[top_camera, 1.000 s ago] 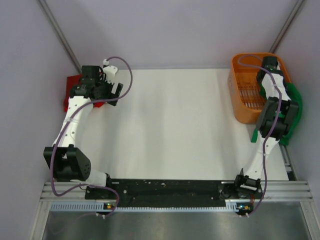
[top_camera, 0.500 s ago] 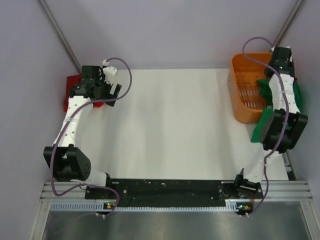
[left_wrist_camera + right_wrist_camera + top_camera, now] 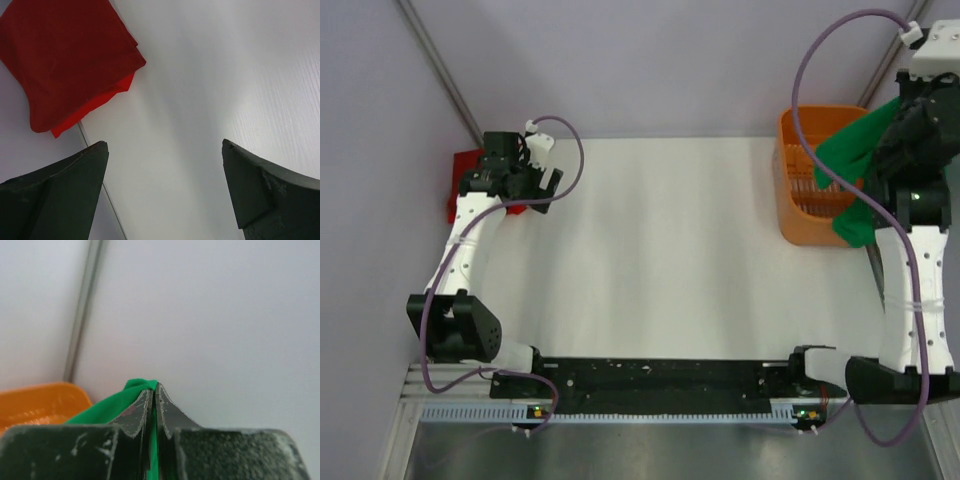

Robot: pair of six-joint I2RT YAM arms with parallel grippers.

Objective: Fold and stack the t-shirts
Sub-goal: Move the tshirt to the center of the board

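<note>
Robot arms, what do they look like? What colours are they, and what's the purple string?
The left arm and right arm have white tube-shaped links joined by chunky black joints. The purple string is a thin cable looping along each arm. The left end effector and right end effector each have two dark, wedge-shaped fingers.

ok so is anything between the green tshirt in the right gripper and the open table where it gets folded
Only the orange plastic basket at the table's far right. The bright green cloth t-shirt, pinched in the shut right gripper, hangs over its right side. Nothing else shows on the white table to the left of it, except a red cloth at the far left.
</note>
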